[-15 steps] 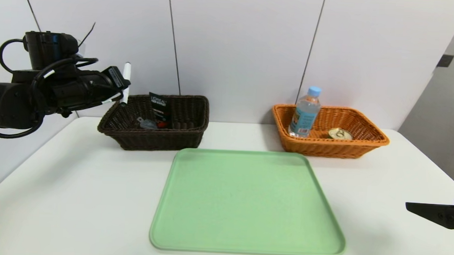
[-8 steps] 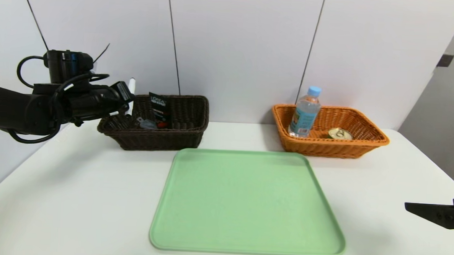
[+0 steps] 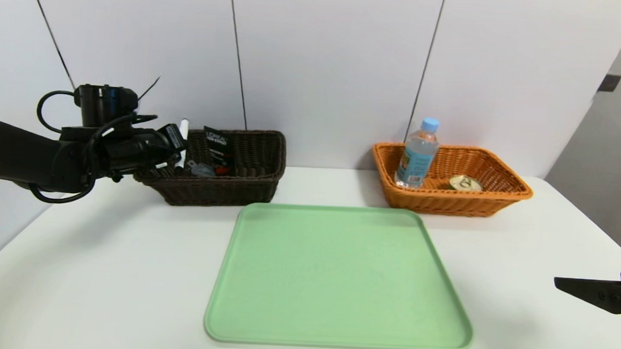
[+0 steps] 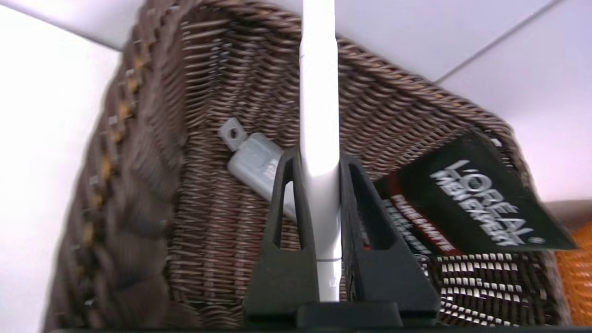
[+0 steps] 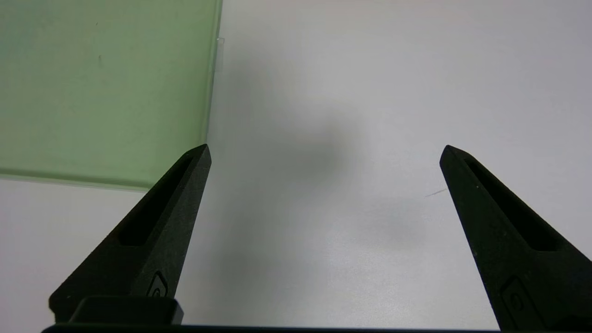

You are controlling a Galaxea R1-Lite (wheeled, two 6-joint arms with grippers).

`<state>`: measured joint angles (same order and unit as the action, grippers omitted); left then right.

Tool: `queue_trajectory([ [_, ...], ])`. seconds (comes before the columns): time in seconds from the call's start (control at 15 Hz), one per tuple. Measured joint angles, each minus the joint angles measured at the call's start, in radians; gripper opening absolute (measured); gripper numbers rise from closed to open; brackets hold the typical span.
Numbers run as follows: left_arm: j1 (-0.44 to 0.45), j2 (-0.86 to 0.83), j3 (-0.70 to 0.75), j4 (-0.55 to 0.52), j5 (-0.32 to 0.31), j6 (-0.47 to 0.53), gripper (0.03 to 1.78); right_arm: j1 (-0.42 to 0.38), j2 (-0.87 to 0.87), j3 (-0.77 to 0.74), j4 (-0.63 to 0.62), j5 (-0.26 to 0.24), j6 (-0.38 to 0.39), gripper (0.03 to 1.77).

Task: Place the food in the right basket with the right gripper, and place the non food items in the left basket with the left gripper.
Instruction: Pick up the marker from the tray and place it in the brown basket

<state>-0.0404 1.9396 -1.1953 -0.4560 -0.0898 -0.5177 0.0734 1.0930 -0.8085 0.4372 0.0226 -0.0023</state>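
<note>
- Worktop [image 3: 102, 270]: white, matte, backed by a pale panelled wall [image 3: 326, 65] with dark vertical seams.
- Landmark: green tray [image 3: 335, 322], flat, centred on the worktop, nothing on it. Bare worktop on all four sides of the tray; the widest open stretches lie to its left and right.
- Brown basket [image 3: 261, 164]: behind the tray's left rear corner, near the wall. Contents visible: black L'Oreal sachet [image 4: 481, 208] leaning on the far wall of the basket, small grey clear tag-like item [image 4: 254, 159] on the basket floor, a red bit I cannot identify.
- Orange basket [image 3: 498, 196]: behind the tray's right rear corner, up against the tray rim. Holds an upright water bottle [image 3: 417, 154], blue cap, and a tin can [image 3: 464, 183] standing beside it.
- Left hand [image 3: 178, 142]: left of the tray and behind it, over the brown basket's left rim. Fingers [image 4: 286, 222] pinch a white marker [image 4: 319, 138] between them; marker stands roughly upright, its upper end above the rim, lower end down inside the basket in the head view.
- Right hand [image 5: 323, 152]: low at the tray's right front corner, over bare worktop just beside the tray edge; fingers spread wide, nothing between them.
- Gap between the two baskets, behind the tray's rear edge, is open worktop.
</note>
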Motion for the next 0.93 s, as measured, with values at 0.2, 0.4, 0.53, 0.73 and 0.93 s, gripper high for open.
queue_trajectory([
  [0.2, -0.002, 0.006, 0.013, 0.0, 0.0, 0.001, 0.2, 0.0, -0.001, 0.0, 0.0, 0.0, -0.001, 1.71],
  [0.4, 0.0, 0.015, 0.014, -0.003, 0.0, 0.001, 0.2, 0.0, -0.001, 0.0, 0.0, 0.0, 0.0, 1.71],
  [0.53, -0.001, 0.022, 0.014, -0.007, 0.0, 0.001, 0.2, 0.0, -0.001, 0.0, 0.0, 0.0, 0.0, 1.71],
  [0.73, 0.0, 0.037, 0.014, -0.054, 0.008, 0.005, 0.2, 0.0, -0.003, 0.0, 0.0, 0.0, 0.0, 1.71],
  [0.93, 0.0, 0.049, 0.011, -0.075, 0.021, 0.017, 0.55, 0.0, -0.003, 0.0, 0.0, 0.0, 0.0, 1.71],
])
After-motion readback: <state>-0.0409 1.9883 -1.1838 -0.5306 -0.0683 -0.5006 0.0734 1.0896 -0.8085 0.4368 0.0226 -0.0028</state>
